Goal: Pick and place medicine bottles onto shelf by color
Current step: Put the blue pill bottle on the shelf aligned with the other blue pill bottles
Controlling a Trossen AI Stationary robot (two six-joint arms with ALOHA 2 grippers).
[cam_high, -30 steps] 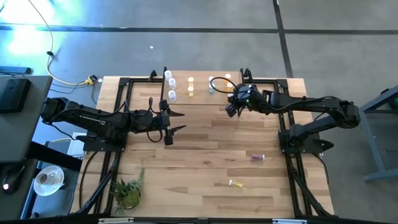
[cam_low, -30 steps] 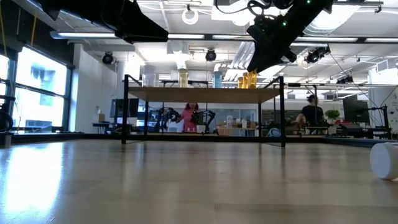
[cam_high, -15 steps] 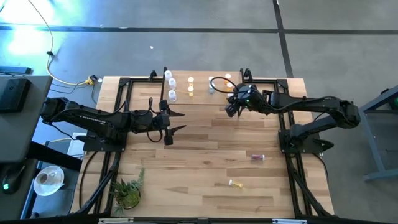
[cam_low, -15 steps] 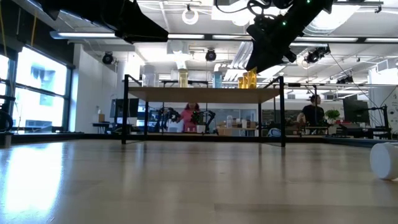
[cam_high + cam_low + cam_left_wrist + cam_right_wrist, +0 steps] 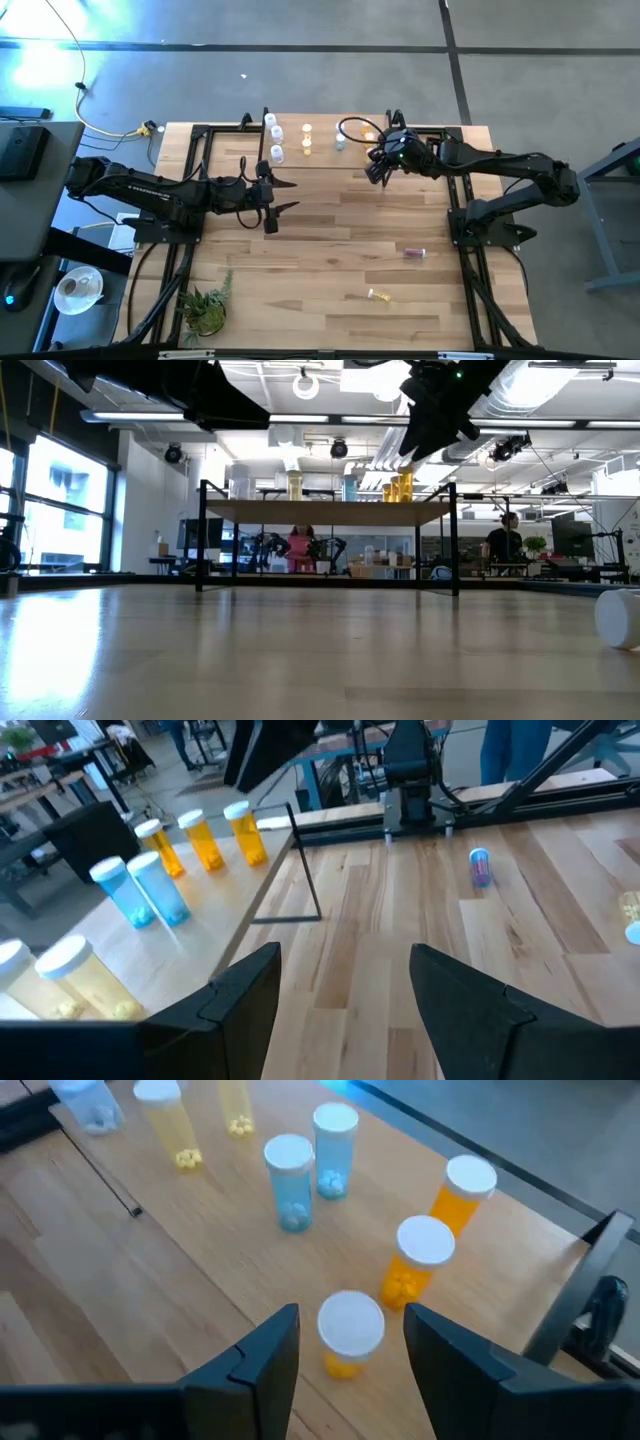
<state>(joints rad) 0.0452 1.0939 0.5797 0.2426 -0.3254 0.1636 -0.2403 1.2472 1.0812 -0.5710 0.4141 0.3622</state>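
You have three amber-orange bottles (image 5: 420,1266) with white caps on the pale wood shelf (image 5: 180,1270), at its right end. Beside them stand two pale blue bottles (image 5: 290,1185), also white-capped, then pale yellow ones (image 5: 170,1125) toward the middle, and three clear ones (image 5: 90,1105) farther toward the left end. The shelf's legs (image 5: 453,538) are black. On the table's (image 5: 330,240) light, striped wood planks you see a purplish bottle (image 5: 414,253) near the right edge and a yellow one (image 5: 379,295) toward the near edge. A green plant (image 5: 205,305) sits at the near-left corner. Both arms and their frames are black.
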